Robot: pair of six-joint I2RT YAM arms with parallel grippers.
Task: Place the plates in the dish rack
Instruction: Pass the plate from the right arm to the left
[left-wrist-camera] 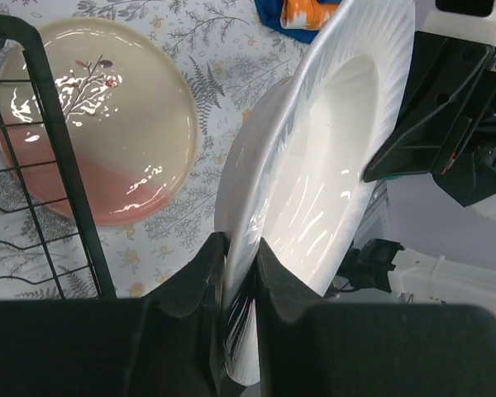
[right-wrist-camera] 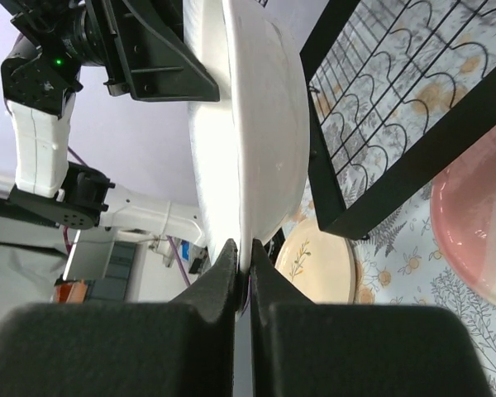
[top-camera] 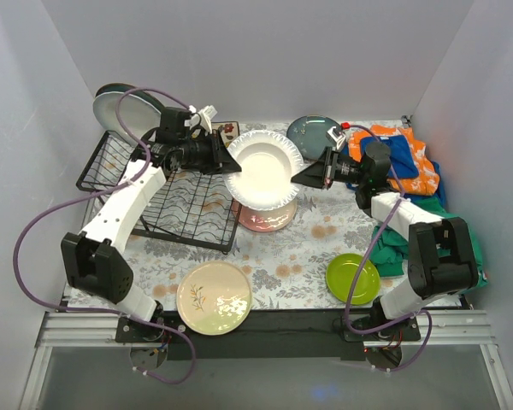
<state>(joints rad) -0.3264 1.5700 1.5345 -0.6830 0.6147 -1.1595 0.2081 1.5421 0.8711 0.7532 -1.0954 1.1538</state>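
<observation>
A white deep plate (top-camera: 261,171) hangs roughly flat in the air over the rack's right side, held from both sides. My left gripper (top-camera: 229,164) is shut on its left rim (left-wrist-camera: 240,256). My right gripper (top-camera: 297,177) is shut on its right rim (right-wrist-camera: 244,260). The black wire dish rack (top-camera: 188,213) lies at the left, with a white and a dark plate (top-camera: 124,107) standing at its far corner. The pink-cream plate (top-camera: 267,220) lies below the held plate. The cream sprig plate (top-camera: 214,297), the lime green plate (top-camera: 352,278) and a dark blue-grey plate (top-camera: 312,130) lie flat.
Orange and blue cloths (top-camera: 402,162) and a green cloth (top-camera: 410,235) are bunched at the right, around the right arm. White walls close in the table at the left, back and right. The rack's black frame bar (left-wrist-camera: 66,165) runs close beside the held plate.
</observation>
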